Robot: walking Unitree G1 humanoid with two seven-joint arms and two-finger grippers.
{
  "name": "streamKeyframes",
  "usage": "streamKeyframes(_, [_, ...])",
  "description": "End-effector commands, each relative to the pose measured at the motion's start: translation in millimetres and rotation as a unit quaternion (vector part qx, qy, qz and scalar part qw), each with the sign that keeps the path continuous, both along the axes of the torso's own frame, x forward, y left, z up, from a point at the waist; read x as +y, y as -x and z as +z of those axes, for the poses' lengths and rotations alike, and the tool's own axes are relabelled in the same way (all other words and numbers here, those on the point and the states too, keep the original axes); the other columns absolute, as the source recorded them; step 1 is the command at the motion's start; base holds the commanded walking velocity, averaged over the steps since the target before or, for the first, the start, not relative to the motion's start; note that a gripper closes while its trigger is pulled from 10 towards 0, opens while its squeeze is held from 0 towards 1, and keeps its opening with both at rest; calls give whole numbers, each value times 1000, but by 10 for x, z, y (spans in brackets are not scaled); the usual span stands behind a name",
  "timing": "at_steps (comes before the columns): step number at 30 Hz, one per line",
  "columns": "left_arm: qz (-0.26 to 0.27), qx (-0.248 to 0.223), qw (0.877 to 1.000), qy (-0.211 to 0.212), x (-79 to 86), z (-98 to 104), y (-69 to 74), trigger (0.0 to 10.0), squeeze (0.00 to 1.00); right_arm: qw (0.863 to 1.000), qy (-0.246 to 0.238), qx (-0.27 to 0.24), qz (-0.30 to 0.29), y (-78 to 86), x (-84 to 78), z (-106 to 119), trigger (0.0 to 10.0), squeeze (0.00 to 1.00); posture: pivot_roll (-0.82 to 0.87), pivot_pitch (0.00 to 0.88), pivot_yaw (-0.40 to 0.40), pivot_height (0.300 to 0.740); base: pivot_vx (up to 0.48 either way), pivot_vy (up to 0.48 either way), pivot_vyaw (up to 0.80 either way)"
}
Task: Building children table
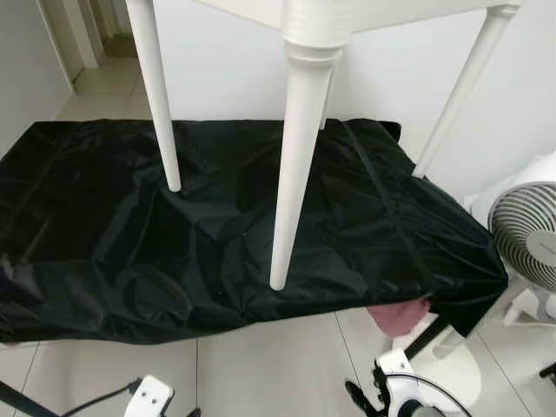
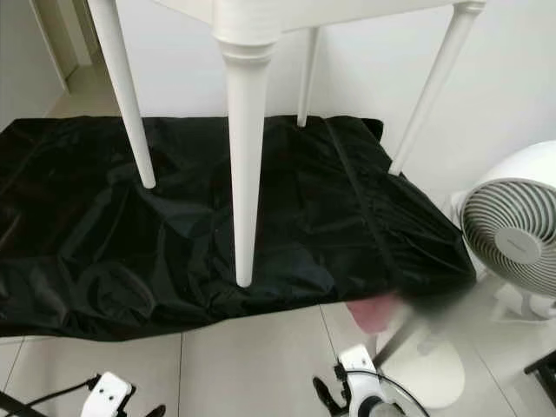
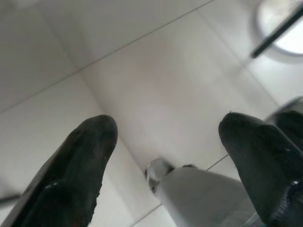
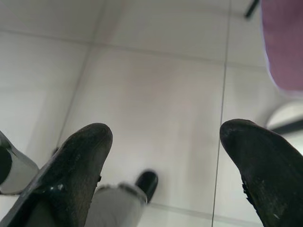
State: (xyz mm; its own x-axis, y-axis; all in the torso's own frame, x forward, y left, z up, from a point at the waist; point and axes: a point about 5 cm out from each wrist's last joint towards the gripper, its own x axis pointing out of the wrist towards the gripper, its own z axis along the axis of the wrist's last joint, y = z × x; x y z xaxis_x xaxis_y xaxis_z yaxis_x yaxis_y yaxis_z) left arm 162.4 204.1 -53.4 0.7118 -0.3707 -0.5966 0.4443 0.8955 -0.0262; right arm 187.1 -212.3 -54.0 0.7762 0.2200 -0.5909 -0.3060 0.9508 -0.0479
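Observation:
A white children's table stands upright on a black sheet (image 1: 104, 234) spread over a raised table. Its tabletop (image 1: 365, 13) sits at the upper edge of the eye views. The nearest leg (image 1: 295, 156) rests near the sheet's front edge, another leg (image 1: 161, 104) stands to the left, and a third leg (image 1: 460, 87) slants at the right by the wall. Both arms hang low in front of the sheet. My left gripper (image 3: 165, 127) is open over bare tiles, and my right gripper (image 4: 165, 135) is open too, with nothing between the fingers.
A white fan (image 1: 530, 234) stands at the right, its round base (image 1: 452, 369) close to my right arm (image 1: 408, 400). A pink cloth (image 1: 400, 317) pokes out from under the sheet's front right corner. A white wall runs behind the table, and a doorway opens at the far left.

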Motion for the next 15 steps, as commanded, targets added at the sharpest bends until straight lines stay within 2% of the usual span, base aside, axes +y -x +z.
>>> streamKeyframes(1, [61,42,997,-15,65,-119,44,10000,0,999,6,26,-35,59,-27,-75,10000,0,32,39,4,740,0,0,0])
streamKeyframes(3, [93,58,994,-22,70,-170,36,10000,0,997,8,43,-57,99,-31,-123,10000,0,33,36,3,740,0,0,0])
streamKeyframes(5, [93,58,994,-22,70,-170,36,10000,0,997,8,43,-57,99,-31,-123,10000,0,33,36,3,740,0,0,0])
streamKeyframes(8, [129,71,989,-26,52,-227,15,10000,0,994,15,61,-87,139,-21,-185,10000,0,31,36,7,740,0,0,0])
streamKeyframes(15, [147,100,984,-27,-41,-294,13,10000,0,989,22,81,-118,178,-32,-231,10000,0,31,36,7,740,0,0,0])
